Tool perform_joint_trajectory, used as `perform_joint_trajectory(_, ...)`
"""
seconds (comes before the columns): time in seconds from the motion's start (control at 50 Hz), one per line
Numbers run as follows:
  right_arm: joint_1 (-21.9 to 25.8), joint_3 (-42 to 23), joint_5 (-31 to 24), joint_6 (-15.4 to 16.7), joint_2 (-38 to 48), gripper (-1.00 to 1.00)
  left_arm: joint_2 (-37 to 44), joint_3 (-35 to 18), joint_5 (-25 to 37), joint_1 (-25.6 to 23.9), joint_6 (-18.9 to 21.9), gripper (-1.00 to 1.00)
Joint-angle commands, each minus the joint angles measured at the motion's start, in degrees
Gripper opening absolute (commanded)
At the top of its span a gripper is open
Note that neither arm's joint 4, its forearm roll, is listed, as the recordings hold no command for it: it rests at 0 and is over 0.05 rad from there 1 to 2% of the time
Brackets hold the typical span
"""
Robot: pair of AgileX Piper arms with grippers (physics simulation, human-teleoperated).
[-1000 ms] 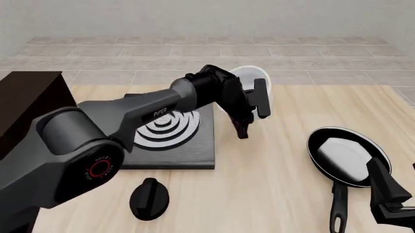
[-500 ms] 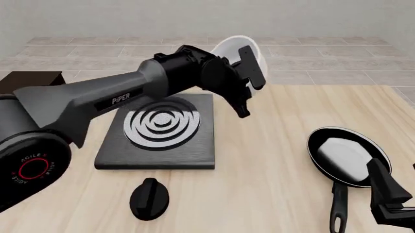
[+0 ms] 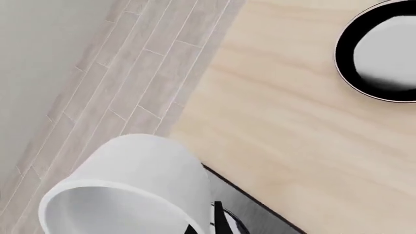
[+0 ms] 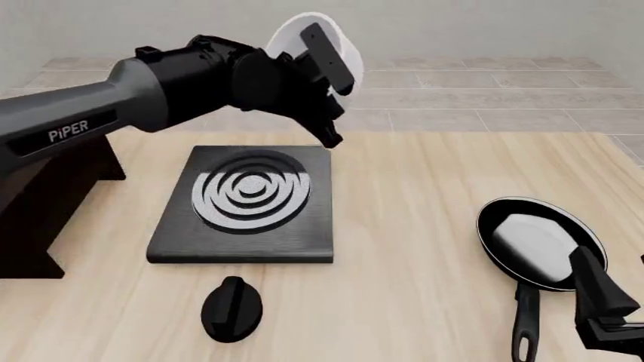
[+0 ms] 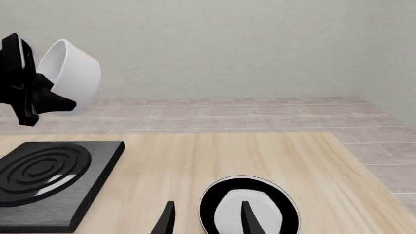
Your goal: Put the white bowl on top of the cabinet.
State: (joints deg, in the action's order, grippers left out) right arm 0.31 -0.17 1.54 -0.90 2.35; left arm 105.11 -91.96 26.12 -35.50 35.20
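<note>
Nearest to you, at the table's [image 4: 423,249] front right corner, your right gripper [image 4: 604,305] is idling just beside the frying pan [image 4: 541,241]; in the right wrist view its fingers [image 5: 166,220] are standing spread, straddling the pan's near rim without pinching anything. Along the front edge, left of centre, a black knob [image 4: 231,308] is lying loose, and just behind it sits the stove plate [image 4: 246,205]. Farther back, above the plate's far right corner, your left gripper [image 4: 324,89] is carrying the white bowl [image 4: 314,39] high in the air, tipped on its side. Its fingers [image 4: 330,56] are pinching the bowl's wall, one black finger lying across the outside while the other is hidden; the left wrist view is showing the bowl [image 3: 133,187] close up, mouth turned toward the camera. The cabinet [image 4: 45,207] is standing at the table's left edge, only its top part hidden under your left arm, well apart from the bowl. For this carry, you are likely best off swinging the arm left while keeping height, so the bowl is clearing the cabinet's top edge. Roll the wrist until the rim is level before lowering. Keep the pinch firm, because a glossy wall held on one side may be slipping, and open only once the base is resting flat on the top.
</note>
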Motion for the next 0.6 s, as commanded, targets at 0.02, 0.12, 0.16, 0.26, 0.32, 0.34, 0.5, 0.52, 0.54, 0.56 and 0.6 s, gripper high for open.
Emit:
perform_joint_trajectory(0.02,0.0,0.0,0.1,0.0,0.0,1.0,-4.9,3.3,-1.8,4.7,-1.7,-1.0)
perform_joint_trajectory(0.12,0.0,0.0,0.1,0.0,0.0,1.0,-6.5,6.3,-2.6,7.0,-0.2,-1.0)
perform_joint_trajectory(0.16,0.0,0.0,0.1,0.0,0.1,1.0,-6.9,7.1,-3.4,9.3,0.5,-1.0)
perform_joint_trajectory(0.26,0.0,0.0,0.1,0.0,0.1,1.0,-7.6,9.1,-4.2,16.7,0.9,-1.0)
perform_joint_trajectory(0.32,0.0,0.0,0.1,0.0,0.0,1.0,-8.2,10.1,-4.3,18.5,1.4,-1.0)
perform_joint_trajectory(0.34,0.0,0.0,0.1,0.0,0.1,1.0,-8.4,10.4,-4.4,19.1,1.7,-1.0)
perform_joint_trajectory(0.5,0.0,0.0,0.1,0.0,0.1,1.0,-10.0,12.1,-2.9,22.4,1.9,-1.0)
perform_joint_trajectory(0.52,0.0,0.0,0.1,0.0,0.1,1.0,-10.1,12.2,-3.0,22.7,1.9,-1.0)
perform_joint_trajectory(0.54,0.0,0.0,0.1,0.0,0.1,1.0,-10.3,12.1,-2.5,23.3,1.8,-1.0)
perform_joint_trajectory(0.56,0.0,0.0,0.1,0.0,0.0,1.0,-10.2,12.3,-2.6,23.5,1.9,-1.0)
perform_joint_trajectory(0.6,0.0,0.0,0.1,0.0,0.1,1.0,-10.2,13.0,-2.1,25.2,2.6,-1.0)
